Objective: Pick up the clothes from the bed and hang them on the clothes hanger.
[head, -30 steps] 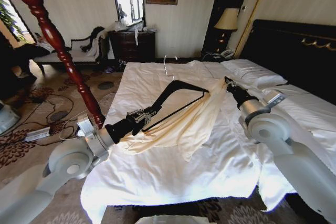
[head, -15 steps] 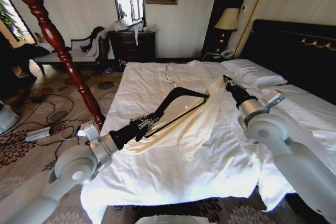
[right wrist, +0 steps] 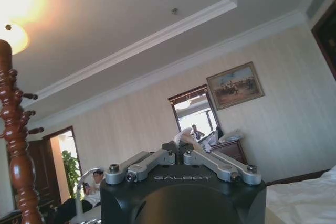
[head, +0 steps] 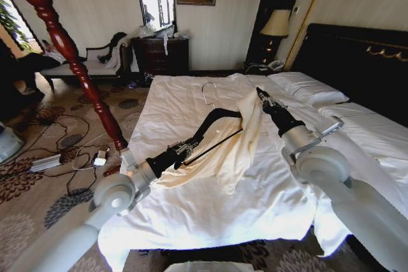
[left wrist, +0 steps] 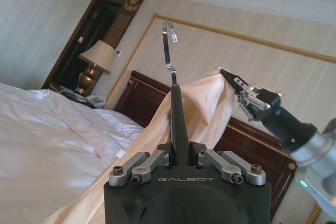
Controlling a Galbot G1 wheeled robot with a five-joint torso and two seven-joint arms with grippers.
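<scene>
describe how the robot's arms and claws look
Both arms are pale grey with bulky rounded joints, narrowing to black forearms. The left claw and right claw are black; each wrist view shows a black housing lettered GALBOT with silver bolted finger links.
</scene>
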